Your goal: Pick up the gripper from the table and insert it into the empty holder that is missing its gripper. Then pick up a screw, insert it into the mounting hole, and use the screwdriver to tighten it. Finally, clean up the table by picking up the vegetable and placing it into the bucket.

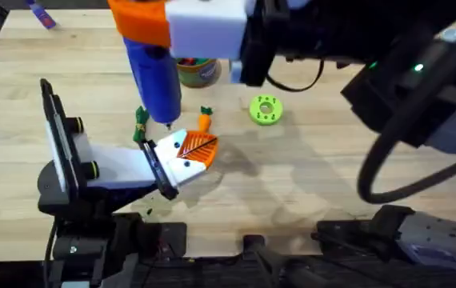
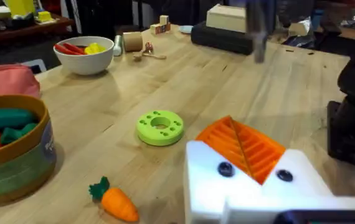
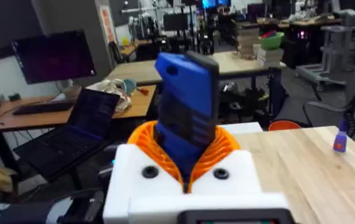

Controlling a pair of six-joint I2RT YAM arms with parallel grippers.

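Overhead, right gripper [image 1: 172, 28] pinching the upright screwdriver [image 1: 154, 76], tip just above the holder [image 1: 182, 156], open tabletop [image 1: 308, 184] rightward.

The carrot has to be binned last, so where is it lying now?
In the overhead view the carrot lies on the table left of centre, between the bucket behind it and the orange wedge in front, with the green disc to its right.

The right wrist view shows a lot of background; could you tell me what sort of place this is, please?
Probably a robotics lab or workshop. Behind the blue screwdriver in the right gripper stand an open laptop, a dark monitor and rows of cluttered workbenches.
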